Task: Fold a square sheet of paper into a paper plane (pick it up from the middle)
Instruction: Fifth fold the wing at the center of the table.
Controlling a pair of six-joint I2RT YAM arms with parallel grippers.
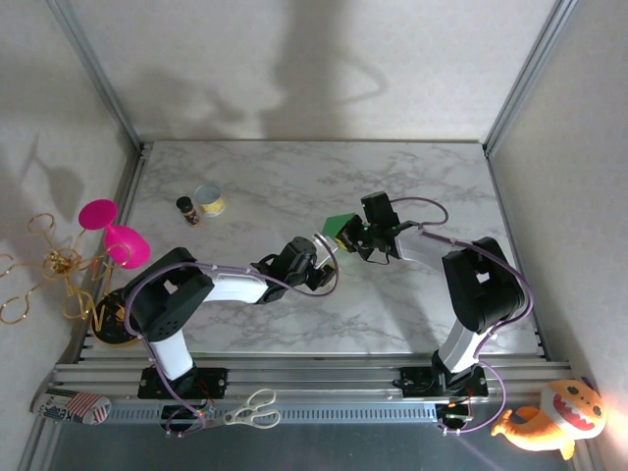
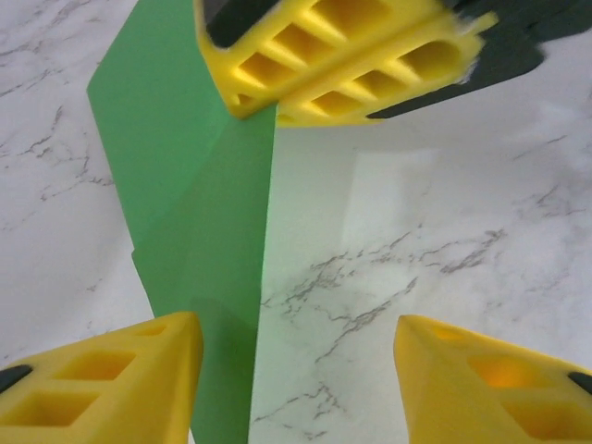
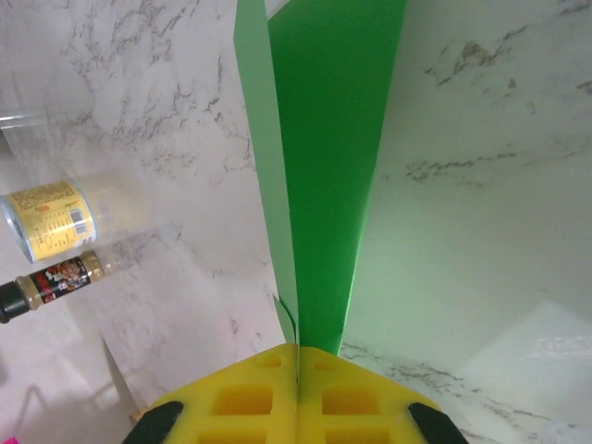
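The bright-green sheet of paper point(image 1: 340, 228) is folded into a narrow layered shape and held off the marble table near its middle. My right gripper point(image 3: 298, 350) is shut on one end of it, and the folded layers point(image 3: 324, 139) run away from the pinched yellow fingers. My left gripper point(image 2: 296, 324) stands open just left of it, jaws well apart. The paper's edge point(image 2: 185, 185) passes beside the left finger and a strip of it lies in the gap. The right gripper's yellow fingers point(image 2: 333, 55) clamp the paper's far end.
A small yellow can point(image 1: 209, 201) and a dark spice bottle point(image 1: 187, 210) stand at the back left, also seen as the can point(image 3: 51, 222) and bottle point(image 3: 55, 280). Pink glasses point(image 1: 113, 231) sit off the left edge. Scissors point(image 1: 251, 409) lie on the front rail.
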